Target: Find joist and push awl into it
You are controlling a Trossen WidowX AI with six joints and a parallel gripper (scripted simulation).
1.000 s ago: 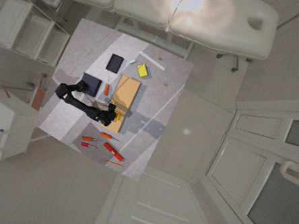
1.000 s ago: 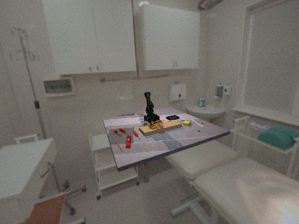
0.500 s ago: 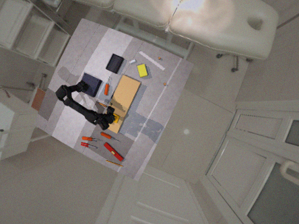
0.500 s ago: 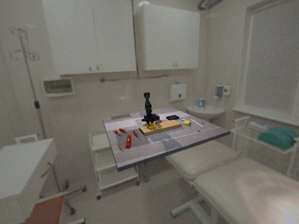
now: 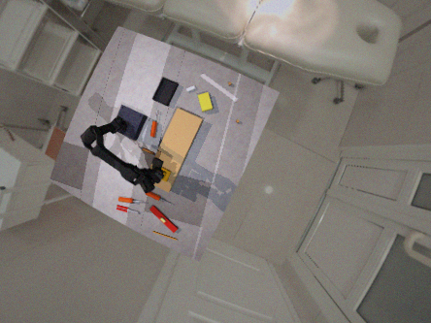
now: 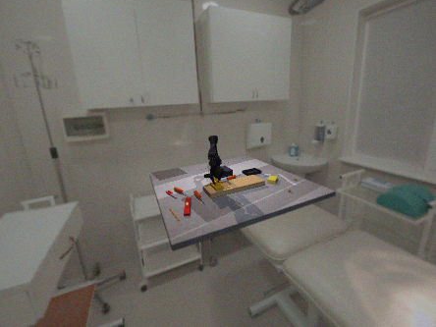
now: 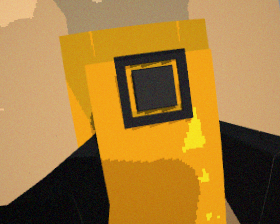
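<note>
The gripper (image 5: 161,173) (image 6: 215,183) (image 7: 159,170) is shut on the yellow stud finder (image 5: 166,174) (image 6: 217,187) (image 7: 150,142). It holds it at the left end of the tan floor panel (image 6: 243,186) (image 5: 182,132), as seen in the exterior view; whether it touches the panel is unclear. The square window on the stud finder is dark in the wrist view. The black tray (image 5: 165,92) (image 6: 251,172) lies beyond the panel's other end. Several orange-handled tools lie around the panel; which is the awl is too small to tell. The joist is hidden.
A dark blue box (image 5: 131,122) stands near the arm base. An orange-handled tool (image 5: 153,128) lies beside the panel, another (image 5: 153,196) past its end. A red level (image 5: 164,218) (image 6: 188,206), red pliers (image 5: 128,209), a pencil (image 5: 165,235) and a yellow block (image 5: 205,101) (image 6: 272,179) also lie on the table.
</note>
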